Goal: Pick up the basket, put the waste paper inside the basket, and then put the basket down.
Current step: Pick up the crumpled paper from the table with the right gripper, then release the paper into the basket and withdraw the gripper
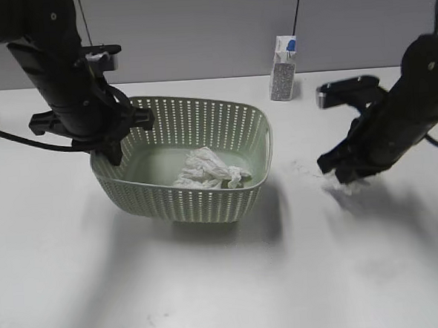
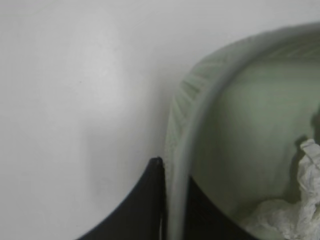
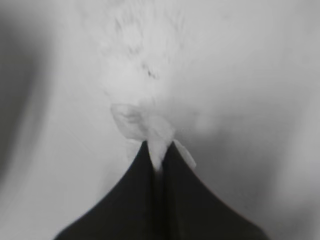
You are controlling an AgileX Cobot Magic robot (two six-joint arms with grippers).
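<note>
Exterior view: left gripper (image 1: 112,141) pinching basket (image 1: 199,202) rim; right gripper (image 1: 344,177) pinching waste paper (image 1: 345,187) near surface's right edge; lift clear before carrying over.

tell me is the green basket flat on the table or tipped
Tipped. The pale sage-green perforated plastic basket has its left rim clamped in the left end effector and raised; the right end sits lower, its shadow spread on the white table.

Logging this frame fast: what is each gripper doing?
Left gripper: shut on the basket rim.
Right gripper: shut on a paper wad.
</note>
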